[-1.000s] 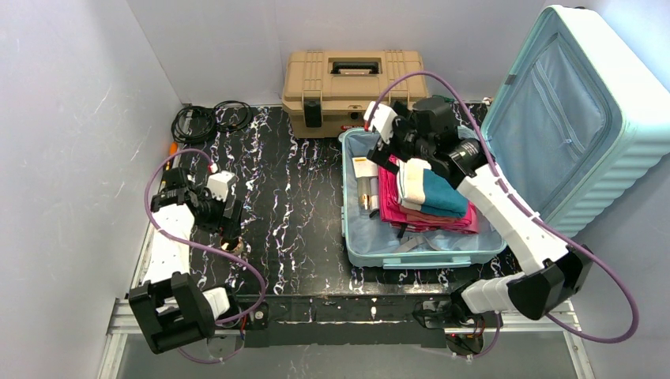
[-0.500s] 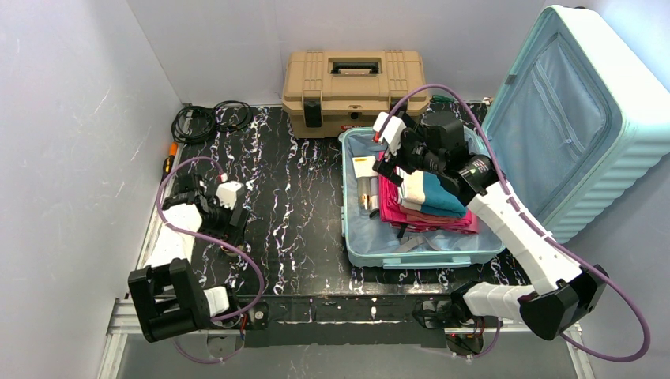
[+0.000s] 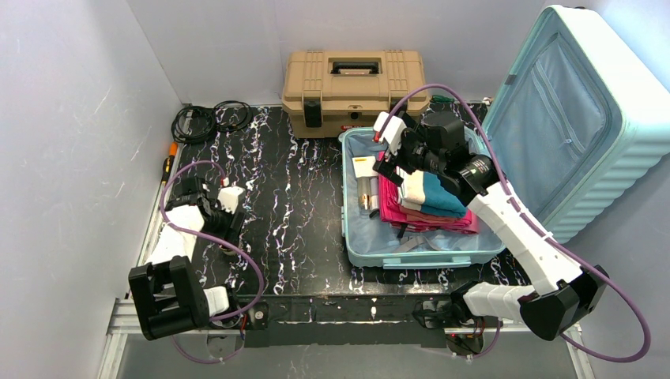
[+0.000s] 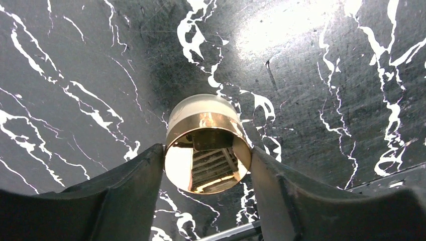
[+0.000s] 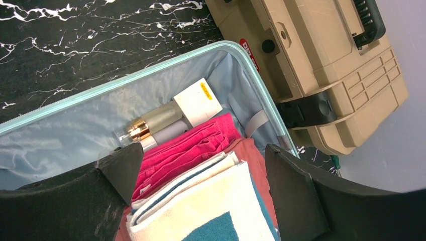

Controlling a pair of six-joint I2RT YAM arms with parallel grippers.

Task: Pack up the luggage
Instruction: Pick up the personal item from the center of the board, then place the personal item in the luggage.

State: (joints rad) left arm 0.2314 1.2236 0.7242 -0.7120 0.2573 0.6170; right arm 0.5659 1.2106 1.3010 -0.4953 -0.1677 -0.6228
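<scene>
The luggage (image 3: 427, 257) lies open at the right of the table, its mint ribbed lid (image 3: 585, 103) standing up. Inside are a folded pink garment (image 5: 186, 145), a white and teal towel (image 5: 211, 201) on top, a gold-collared bottle (image 5: 150, 123) and a small white box (image 5: 197, 102). My right gripper (image 5: 203, 153) is open and empty well above the towel; it also shows in the top view (image 3: 389, 162). My left gripper (image 4: 206, 150) is low over the table at the near left (image 3: 231, 223), shut on a small white jar with a gold cap (image 4: 201, 108).
A tan toolbox (image 3: 355, 83) with black latches stands at the back, touching the luggage's far corner; it also shows in the right wrist view (image 5: 321, 65). Coiled black cables (image 3: 209, 120) lie at the back left. An orange-handled tool (image 3: 170, 154) lies by the left wall.
The left gripper has moved a little nearer and lower at the table's left. The right gripper shifted slightly right over the clothes, then stayed still.
</scene>
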